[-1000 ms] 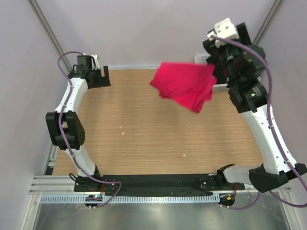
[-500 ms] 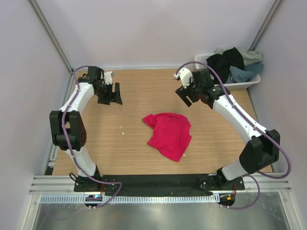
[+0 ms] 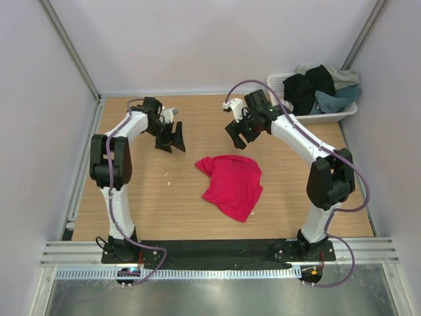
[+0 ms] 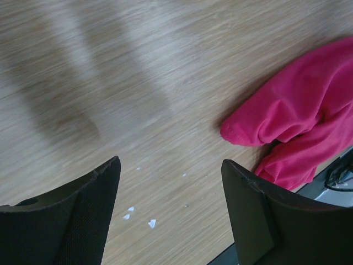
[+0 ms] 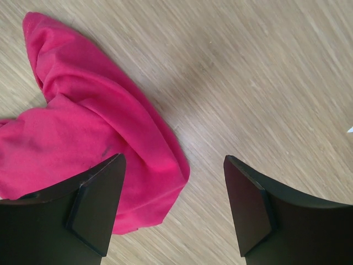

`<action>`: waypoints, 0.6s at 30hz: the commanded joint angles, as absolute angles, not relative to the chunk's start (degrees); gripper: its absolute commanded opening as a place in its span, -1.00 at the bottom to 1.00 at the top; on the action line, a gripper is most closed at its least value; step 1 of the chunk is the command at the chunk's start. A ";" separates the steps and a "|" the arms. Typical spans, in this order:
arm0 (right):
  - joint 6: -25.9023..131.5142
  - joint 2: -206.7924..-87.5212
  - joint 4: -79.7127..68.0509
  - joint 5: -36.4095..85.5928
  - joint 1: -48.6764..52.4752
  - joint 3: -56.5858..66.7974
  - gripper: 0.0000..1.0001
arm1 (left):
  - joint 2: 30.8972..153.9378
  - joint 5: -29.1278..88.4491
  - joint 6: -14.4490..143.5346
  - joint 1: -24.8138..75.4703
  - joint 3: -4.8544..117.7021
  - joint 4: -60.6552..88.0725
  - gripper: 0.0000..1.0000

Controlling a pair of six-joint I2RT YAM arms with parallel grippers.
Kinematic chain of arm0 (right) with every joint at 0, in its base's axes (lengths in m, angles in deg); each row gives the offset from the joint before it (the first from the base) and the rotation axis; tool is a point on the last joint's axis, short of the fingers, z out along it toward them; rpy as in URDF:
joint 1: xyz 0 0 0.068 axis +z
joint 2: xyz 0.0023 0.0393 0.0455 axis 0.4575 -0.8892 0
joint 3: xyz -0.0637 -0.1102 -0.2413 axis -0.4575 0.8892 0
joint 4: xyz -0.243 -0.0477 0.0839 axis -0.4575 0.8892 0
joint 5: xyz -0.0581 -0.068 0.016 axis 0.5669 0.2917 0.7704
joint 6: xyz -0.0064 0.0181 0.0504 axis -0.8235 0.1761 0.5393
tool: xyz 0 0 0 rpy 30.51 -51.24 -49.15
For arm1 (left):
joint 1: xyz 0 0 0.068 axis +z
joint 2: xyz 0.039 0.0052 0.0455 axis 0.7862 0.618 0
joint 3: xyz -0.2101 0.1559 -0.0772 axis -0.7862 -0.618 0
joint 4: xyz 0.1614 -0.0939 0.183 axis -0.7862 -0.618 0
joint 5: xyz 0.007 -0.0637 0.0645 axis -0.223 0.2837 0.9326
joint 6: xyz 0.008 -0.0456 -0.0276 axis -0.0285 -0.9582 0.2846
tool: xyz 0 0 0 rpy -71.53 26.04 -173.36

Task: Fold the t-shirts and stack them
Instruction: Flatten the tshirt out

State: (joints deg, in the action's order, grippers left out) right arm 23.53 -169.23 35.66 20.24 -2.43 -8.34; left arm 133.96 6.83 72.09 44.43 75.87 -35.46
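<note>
Pink shirt point(image 3: 230, 184) crumpled on the table point(image 3: 164, 204), slanting toward the near right, just this side of the right gripper point(image 3: 238, 139), farther from the left gripper point(image 3: 171, 143), those 2 wide open, gripping nothing.

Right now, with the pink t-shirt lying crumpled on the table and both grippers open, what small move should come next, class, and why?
Probably bring the left gripper to the far-left corner of the pink t-shirt and pinch it. The shirt lies bunched, unfit to fold yet; that gripper is open, empty, and hangs close by that corner.
</note>
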 commanded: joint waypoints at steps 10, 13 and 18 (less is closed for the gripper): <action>27.35 -164.07 30.58 28.72 -4.28 -11.01 0.61 | 142.17 0.04 72.69 38.21 80.42 -38.67 0.34; 28.68 -164.86 29.96 28.54 -5.87 -14.09 0.63 | 142.52 -0.31 73.31 38.21 78.92 -39.46 0.29; 28.24 -166.36 28.29 29.68 -8.59 -16.99 0.63 | 142.87 0.13 73.40 36.80 77.59 -39.11 0.28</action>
State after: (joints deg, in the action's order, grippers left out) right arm 26.96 -167.39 31.75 27.92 -7.15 -13.30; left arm 142.31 1.10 72.33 37.76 78.53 -37.69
